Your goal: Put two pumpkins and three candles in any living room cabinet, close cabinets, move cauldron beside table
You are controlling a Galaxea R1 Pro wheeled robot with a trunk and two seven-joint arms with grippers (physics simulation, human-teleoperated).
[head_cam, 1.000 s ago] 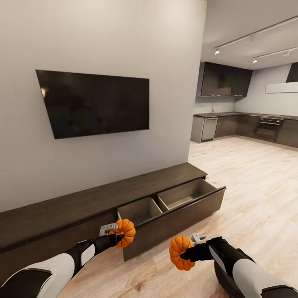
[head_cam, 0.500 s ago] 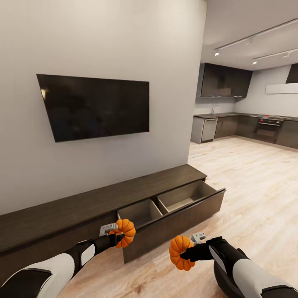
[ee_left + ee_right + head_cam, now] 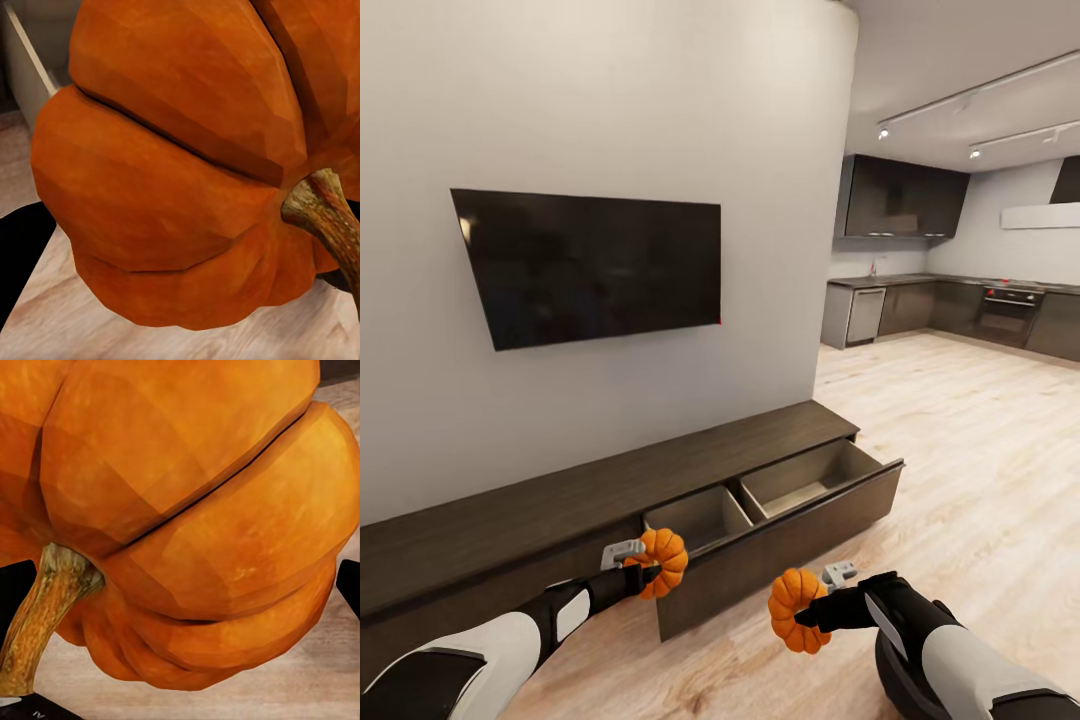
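Left tool [image 3: 643,566] clamped on one pumpkin [image 3: 663,562], carried at the near left corner of the open drawer [image 3: 780,500] — presumably poised for a drop into its left compartment. Right tool [image 3: 812,611] clamped on the other pumpkin [image 3: 794,610], hanging over the floor [image 3: 960,470] in front of the drawer's face, likely waiting for its turn. In both wrist views, orange ribs and a woody stem up close, held sideways. Beyond, the cabinet [image 3: 510,520] running along the wall under the TV [image 3: 595,265], drawer pulled out, both compartments looking bare. No brands, labels or legible writing anywhere — only an unreadable scrap of print at the right wrist view's edge.
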